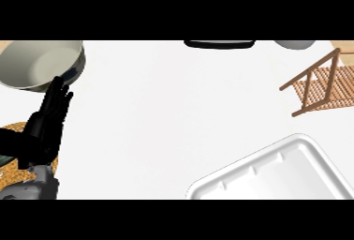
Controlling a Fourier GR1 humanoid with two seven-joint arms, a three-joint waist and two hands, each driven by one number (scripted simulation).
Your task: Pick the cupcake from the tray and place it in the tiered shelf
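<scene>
Nearest us, the tray (pixel 276 176) runs off the lower right edge, well right of our left hand (pixel 52 117), and we see no cupcake on what shows of it. The left hand rests at the left edge, fingers straight, holding nothing; our right hand is out of view. Bare counter (pixel 180 103) lies between. Just beyond the fingertips sits a bowl (pixel 41 63); far right, the shelf (pixel 321 84) is cut off.

middle of the counter (pixel 173 108) is wide open for me | tray (pixel 290 173) blocks lower right | shelf (pixel 321 84) sits far right | bowl (pixel 41 63) upper left, just past my left hand (pixel 52 115) | dark thing (pixel 220 43) at the back edge
</scene>
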